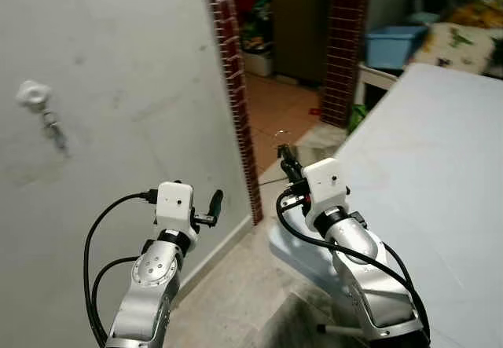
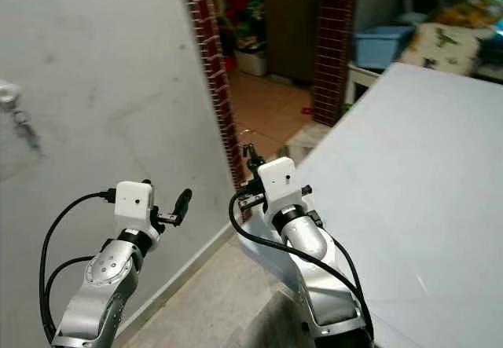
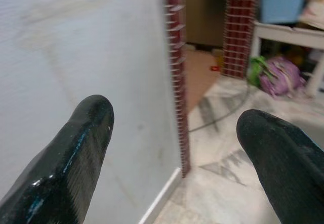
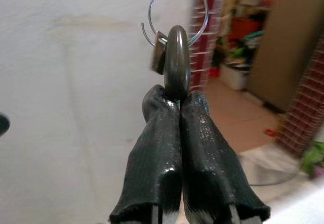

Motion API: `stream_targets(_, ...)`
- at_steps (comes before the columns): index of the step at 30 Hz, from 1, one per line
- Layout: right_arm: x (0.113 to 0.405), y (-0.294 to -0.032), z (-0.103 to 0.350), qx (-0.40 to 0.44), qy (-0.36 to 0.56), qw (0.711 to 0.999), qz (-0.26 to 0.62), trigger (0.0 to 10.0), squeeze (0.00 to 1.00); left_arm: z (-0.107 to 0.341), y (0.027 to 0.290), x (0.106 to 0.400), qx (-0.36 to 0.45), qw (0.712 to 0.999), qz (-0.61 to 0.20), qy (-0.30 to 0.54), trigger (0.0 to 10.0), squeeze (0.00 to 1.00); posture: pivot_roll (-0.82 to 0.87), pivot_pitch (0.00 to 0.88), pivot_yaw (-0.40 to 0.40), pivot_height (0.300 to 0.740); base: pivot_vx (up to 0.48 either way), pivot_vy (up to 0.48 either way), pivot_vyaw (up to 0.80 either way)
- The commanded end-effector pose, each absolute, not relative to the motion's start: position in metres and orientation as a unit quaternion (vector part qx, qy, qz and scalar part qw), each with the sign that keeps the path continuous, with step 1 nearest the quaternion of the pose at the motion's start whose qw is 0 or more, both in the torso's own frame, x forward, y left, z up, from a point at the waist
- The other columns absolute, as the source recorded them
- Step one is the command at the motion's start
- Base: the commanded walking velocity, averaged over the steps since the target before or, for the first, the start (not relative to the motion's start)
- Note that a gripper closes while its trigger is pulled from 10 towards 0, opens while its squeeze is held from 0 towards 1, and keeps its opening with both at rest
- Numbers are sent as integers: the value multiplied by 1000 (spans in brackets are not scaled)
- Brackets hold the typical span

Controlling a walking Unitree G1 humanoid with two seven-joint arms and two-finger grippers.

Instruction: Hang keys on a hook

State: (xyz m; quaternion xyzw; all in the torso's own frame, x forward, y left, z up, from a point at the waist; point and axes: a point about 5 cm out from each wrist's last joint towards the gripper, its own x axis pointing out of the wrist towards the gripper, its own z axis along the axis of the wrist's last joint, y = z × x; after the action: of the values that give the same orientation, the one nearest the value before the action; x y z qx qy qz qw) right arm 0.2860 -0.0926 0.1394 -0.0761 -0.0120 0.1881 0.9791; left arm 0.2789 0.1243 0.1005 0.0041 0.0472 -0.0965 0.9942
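Keys [image 4: 169,52] are pinched between the closed black fingers [image 4: 202,148] of the right gripper [image 1: 287,159], with a thin metal ring [image 4: 177,11] standing up above the fingertips. In the head views this gripper is raised in front of the robot, level with the edge of a brick-trimmed doorway [image 1: 232,89] and beside a white table [image 1: 424,175]. A white hook [image 1: 33,93] is seen on the grey wall [image 1: 118,65], well to the left of both arms, with a small dark item hanging beneath it. The held keys are well apart from that hook. The left gripper [image 1: 214,206] is held up near the wall with its two fingers [image 3: 76,153] spread wide and nothing between them. A blue tub [image 1: 393,43] is visible on a white stand to the right of the doorway.
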Motion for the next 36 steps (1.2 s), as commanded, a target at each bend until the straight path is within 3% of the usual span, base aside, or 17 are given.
stream_targets(1,286,-83,142,-70,-15,976,206,10000,0,97,133,278,3,995,-84,56,10000,0,-37,0,111,740,0,0,800)
stream_targets(8,286,-82,142,-66,-14,975,211,10000,0,97,134,279,-5,995,-77,59,10000,0,-36,0,108,740,0,0,695)
stream_targets(15,286,-81,141,-72,-14,974,215,10000,0,96,133,278,-5,995,-75,59,10000,0,-37,0,94,740,0,0,0)
stream_targets(28,288,-79,143,-95,-9,960,262,10000,0,94,128,277,-28,998,-40,47,10000,0,-23,0,-23,740,0,0,0)
stream_targets(36,290,-74,146,-98,-16,958,267,10000,0,93,129,277,-29,998,-40,50,10000,0,-20,0,-7,740,0,158,0)
